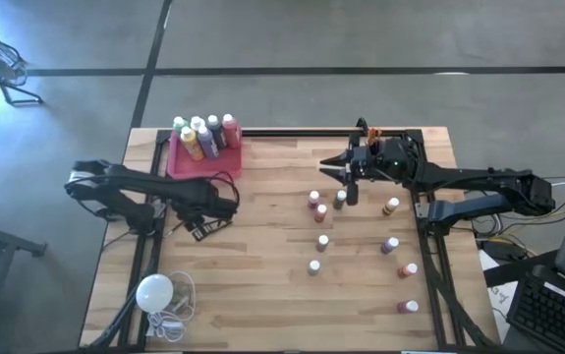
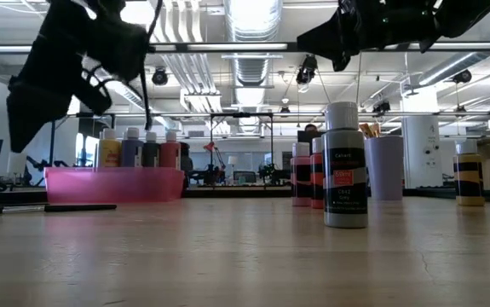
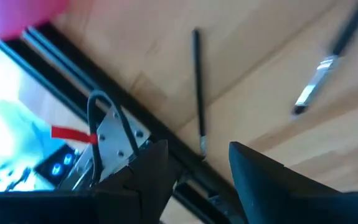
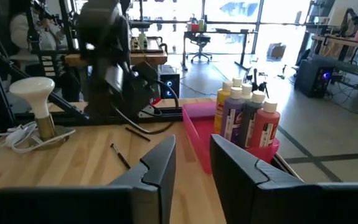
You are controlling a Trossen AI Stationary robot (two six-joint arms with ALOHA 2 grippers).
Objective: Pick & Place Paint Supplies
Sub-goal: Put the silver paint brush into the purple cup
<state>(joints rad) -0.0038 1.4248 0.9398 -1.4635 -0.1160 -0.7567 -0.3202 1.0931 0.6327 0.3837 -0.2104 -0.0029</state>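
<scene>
grey floor [image 1: 361, 39], ceiling strip lights [image 2: 253, 13].

Ceiling strip lights glare in the low view, silhouetting both arms. The left wrist view is blurred, with blown-out blue-white glare at one corner (beyond the desk [image 3: 272, 68]). Bright windows backlight the right wrist view.

We see a wooden plank table [image 1: 262, 295] carrying a pink tray [image 1: 186, 164] of larger paint bottles [image 1: 203, 136] near its far left corner. Small white-capped bottles [image 1: 322, 242] stand scattered and apart over the right half, and thin dark paintbrushes [image 1: 203, 228] lie on the boards just in front of the tray. At the near left corner rests a white round bulb [image 1: 154, 291] with its coiled cord [image 1: 176, 317] beside it.
</scene>
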